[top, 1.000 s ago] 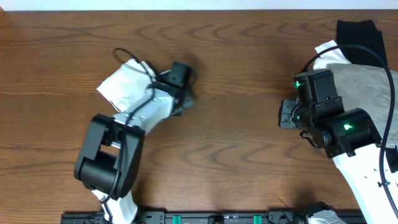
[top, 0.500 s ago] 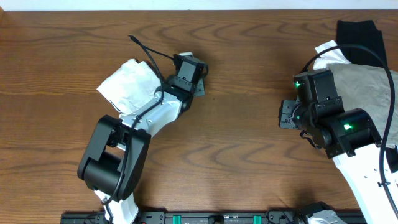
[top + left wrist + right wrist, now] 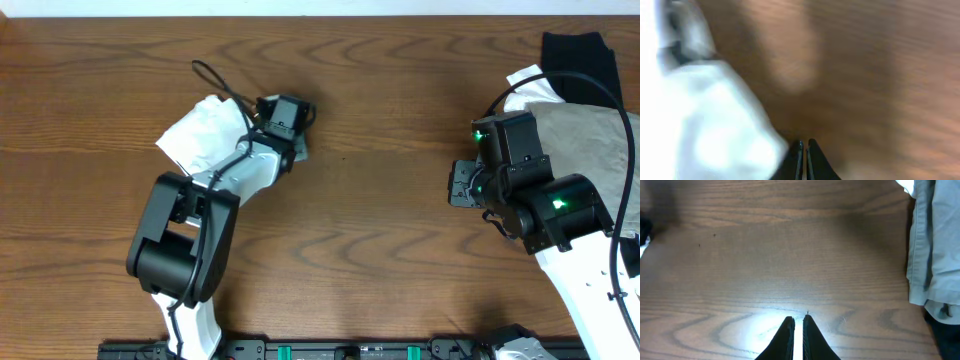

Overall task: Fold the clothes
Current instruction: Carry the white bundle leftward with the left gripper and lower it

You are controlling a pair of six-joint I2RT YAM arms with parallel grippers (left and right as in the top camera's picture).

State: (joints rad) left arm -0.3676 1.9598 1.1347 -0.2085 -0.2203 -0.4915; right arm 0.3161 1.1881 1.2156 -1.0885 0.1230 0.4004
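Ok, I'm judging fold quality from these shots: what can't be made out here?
- Overhead: the left arm covers the right side of the white T-shirt, hiding folds there.
- Left wrist: blurred, so the T-shirt's print and creases are unreadable.
- Overhead: the right arm hides the lower part of the grey-beige garment; the frame edge cuts its right side.
- Overhead: only part of the black garment shows; its type is unclear.

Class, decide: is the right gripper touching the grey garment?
Apart. The right wrist view shows bare table between the right gripper and the grey garment.
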